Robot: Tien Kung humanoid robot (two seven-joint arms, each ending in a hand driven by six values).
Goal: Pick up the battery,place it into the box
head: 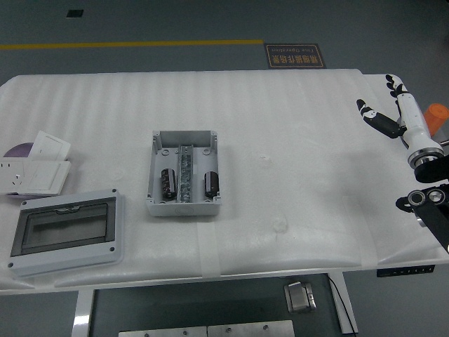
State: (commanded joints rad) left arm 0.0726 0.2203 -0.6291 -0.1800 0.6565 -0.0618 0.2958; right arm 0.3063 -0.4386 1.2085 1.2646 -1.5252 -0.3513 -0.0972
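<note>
Batteries (209, 184) sat in the box (184, 173) already: two dark cylinders, one either side of the metal centre rail (184, 176), well off to the left of my right hand (400, 116). Judging by that, the placing looked done; I saw no loose battery anywhere on the table (302, 140), so nothing obvious was left to pick.

Head view: my right hand was at the table's right edge, raised, fingers spread and loose, gripping nothing. Thumb pointed left toward the box, other fingers pointed away from me. Something orange (438, 112) sat just right of the hand, cut off by the frame; couldn't tell what it was. Forearm and wrist joints ran out of the picture below it.

My left hand wasn't visible at all.

Far left from my hand: a grey enclosure with a clear window (66, 233), and beyond it white socket plates (38, 168) stacked over a purple disc, partly cropped. Couldn't confirm whether the batteries were seated or just lying in the compartments.
</note>
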